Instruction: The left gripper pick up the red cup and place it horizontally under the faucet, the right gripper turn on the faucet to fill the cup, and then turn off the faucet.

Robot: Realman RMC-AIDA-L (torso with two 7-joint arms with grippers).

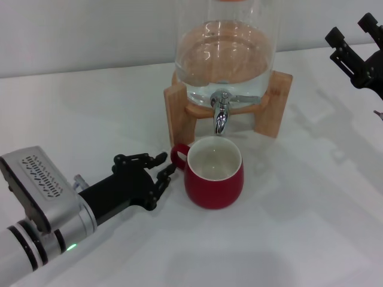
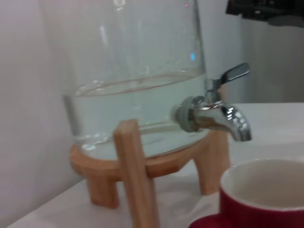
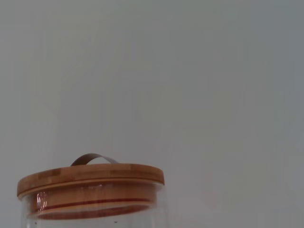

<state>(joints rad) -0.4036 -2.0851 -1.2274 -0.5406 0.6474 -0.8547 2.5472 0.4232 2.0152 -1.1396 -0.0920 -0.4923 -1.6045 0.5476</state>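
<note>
Head view: cup (image 1: 213, 173) stands upright beneath faucet (image 1: 221, 113), left gripper (image 1: 157, 174) open beside its handle, holding nothing; right gripper (image 1: 353, 45) open, well apart; filling not begun

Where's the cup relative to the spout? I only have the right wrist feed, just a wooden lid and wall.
Observer: In the head view the red cup stands upright on the table, directly below the faucet spout.
Operator: Any water in it?
Observer: None visible. The left wrist view shows a dry white interior, and nothing runs from the spout.
Operator: Left gripper on it?
Observer: The left gripper is beside the cup on the handle side, fingertips close to the handle. I cannot tell if they touch.
Operator: And my right gripper?
Observer: The right gripper is raised at the far right edge of the head view, well clear of the faucet lever, jaws open.
</note>
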